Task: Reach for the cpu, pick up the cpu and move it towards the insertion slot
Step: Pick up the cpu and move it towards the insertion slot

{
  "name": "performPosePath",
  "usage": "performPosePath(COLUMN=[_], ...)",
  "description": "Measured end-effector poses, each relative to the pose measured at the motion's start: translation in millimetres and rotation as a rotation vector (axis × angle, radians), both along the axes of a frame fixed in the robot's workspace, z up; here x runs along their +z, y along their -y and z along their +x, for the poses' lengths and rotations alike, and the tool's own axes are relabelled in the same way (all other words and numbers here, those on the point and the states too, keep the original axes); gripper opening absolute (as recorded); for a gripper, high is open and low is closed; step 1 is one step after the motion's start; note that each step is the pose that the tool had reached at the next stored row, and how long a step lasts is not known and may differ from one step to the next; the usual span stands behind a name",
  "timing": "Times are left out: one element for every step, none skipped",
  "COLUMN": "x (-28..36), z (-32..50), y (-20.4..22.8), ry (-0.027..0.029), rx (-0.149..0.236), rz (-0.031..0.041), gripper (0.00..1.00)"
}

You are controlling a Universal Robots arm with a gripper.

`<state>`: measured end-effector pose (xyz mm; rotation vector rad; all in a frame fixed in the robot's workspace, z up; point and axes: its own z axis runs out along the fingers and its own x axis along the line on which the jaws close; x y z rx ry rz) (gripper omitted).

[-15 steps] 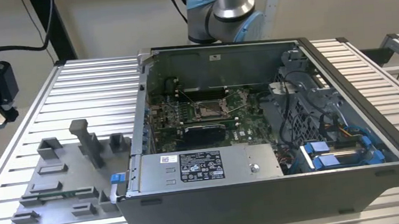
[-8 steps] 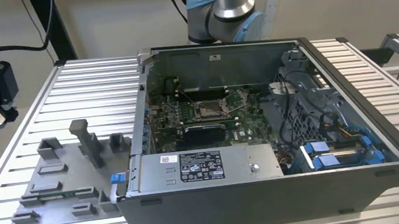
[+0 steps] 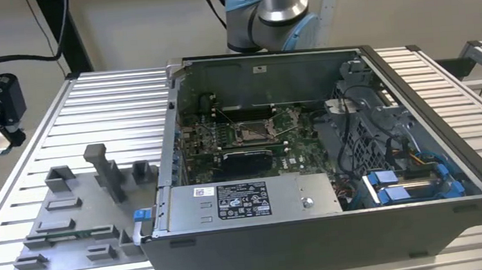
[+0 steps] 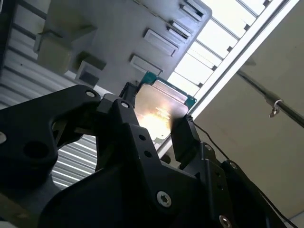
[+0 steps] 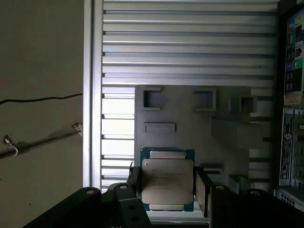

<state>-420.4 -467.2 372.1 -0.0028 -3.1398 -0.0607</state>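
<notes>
Between the black fingers point(image 5: 134, 185) of the gripper point(image 5: 168, 181) sits the cpu point(image 5: 167, 178), silvery top facing the camera. The jaws are closed only as far as the chip's width and press on its two opposite edges, as both wrist views show, with the grey fixture plate point(image 5: 190, 118) behind it. At the centre of the exterior view, the open computer case point(image 3: 451, 176) lies on the slatted table point(image 3: 109, 100). It holds the green motherboard point(image 3: 299, 156) with the insertion slot point(image 3: 251, 132) at its middle, and a silver power supply point(image 3: 246, 200) at lower centre.
</notes>
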Motion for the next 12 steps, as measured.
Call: performPosePath(x=[-0.1, -0.1, -0.1, 0.0, 0.0, -0.1, 0.0, -0.1, -0.1, 0.0, -0.1, -0.1], z=[2.4, 4.9, 7.9, 10.9, 14.4, 17.7, 20.9, 24.3, 27.6, 30.9, 34.0, 37.4], y=[0.0, 0.0, 0.0, 0.0, 0.0, 0.0, 0.0, 0.0, 0.0, 0.0, 0.0, 0.0], ry=[0.0001, 0.0001, 0.0001, 0.0001, 0.0001, 0.0001, 0.0001, 0.0001, 0.0002, 0.0000, 0.0001, 0.0001], rx=[0.000, 0.000, 0.000, 0.000, 0.000, 0.000, 0.000, 0.000, 0.000, 0.000, 0.000, 0.000], rz=[0.0000, 0.0000, 0.0000, 0.0000, 0.0000, 0.0000, 0.0000, 0.0000, 0.0001, -0.0001, 0.0000, 0.0000], gripper=[0.00, 0.00, 0.00, 0.00, 0.00, 0.00, 0.00, 0.00, 0.00, 0.00, 0.00, 0.00])
